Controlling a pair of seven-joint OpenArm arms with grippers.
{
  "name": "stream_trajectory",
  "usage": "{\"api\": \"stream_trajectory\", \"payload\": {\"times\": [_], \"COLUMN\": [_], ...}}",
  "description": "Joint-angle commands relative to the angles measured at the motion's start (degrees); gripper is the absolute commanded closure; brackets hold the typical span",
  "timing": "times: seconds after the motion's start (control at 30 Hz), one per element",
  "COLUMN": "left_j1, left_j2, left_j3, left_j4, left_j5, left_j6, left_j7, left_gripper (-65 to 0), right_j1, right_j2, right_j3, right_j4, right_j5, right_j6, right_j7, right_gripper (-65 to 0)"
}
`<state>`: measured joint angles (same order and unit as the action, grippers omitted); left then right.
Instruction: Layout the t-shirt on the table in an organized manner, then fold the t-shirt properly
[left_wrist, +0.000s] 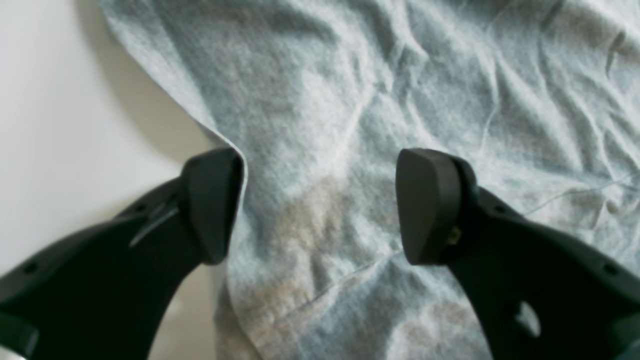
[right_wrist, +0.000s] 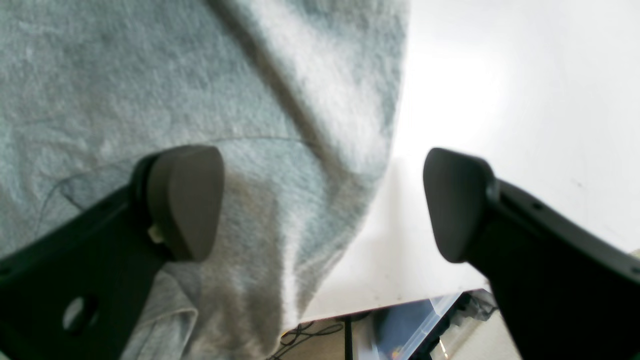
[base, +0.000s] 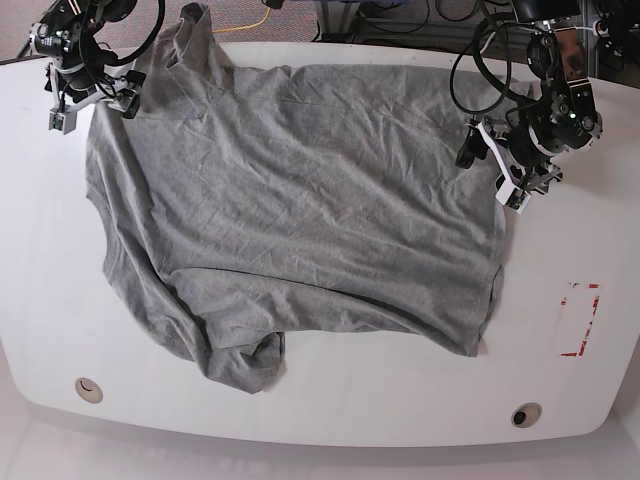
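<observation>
The t-shirt (base: 300, 200) lies spread and wrinkled across the table (base: 330, 400), one sleeve bunched at the near edge. The left gripper (left_wrist: 320, 205) is partly open over the shirt's side edge and holds nothing. The right gripper (right_wrist: 320, 200) is wide open and empty, above the opposite edge. A red outline (base: 578, 320) and two holes (base: 525, 414) lie apart from the cloth.

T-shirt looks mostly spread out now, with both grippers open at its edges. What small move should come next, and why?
Probably lower the left gripper and close it on the t-shirt edge below it. Its jaws stand open straddling that edge, holding nothing. The right gripper is likewise open over the opposite edge, so both could then pinch and tug the shirt flat on the table. The near sleeve is still bunched.
</observation>
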<state>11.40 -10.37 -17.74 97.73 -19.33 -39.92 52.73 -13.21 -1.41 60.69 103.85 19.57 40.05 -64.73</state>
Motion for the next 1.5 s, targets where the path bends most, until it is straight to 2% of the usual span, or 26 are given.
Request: {"api": "stream_trajectory", "payload": {"times": [0.0, 0.9, 1.47], "left_j1": [-0.54, 4.21, 4.38], "left_j2": [-0.66, -1.01, -1.1], "left_j3": [0.02, 1.34, -3.23], "left_j4": [0.77, 1.21, 1.21], "left_j5": [-0.49, -0.49, -0.4], "left_j6": [-0.08, -0.08, -0.08], "left_j7": [-0.91, -0.91, -0.91], "left_gripper": [-44.6, -44.0, -44.0], "right_j1": [0.25, 0.25, 0.25], "right_j2": [0.93, 0.93, 0.93], "right_j3": [0.11, 0.11, 0.11], "right_j4": [0.98, 0.98, 0.98], "right_j5": [0.6, 0.52, 0.52], "right_j6": [-0.05, -0.05, -0.05], "right_j7": [0.95, 0.95, 0.95], "right_gripper": [-59.9, -59.9, -59.9]}}
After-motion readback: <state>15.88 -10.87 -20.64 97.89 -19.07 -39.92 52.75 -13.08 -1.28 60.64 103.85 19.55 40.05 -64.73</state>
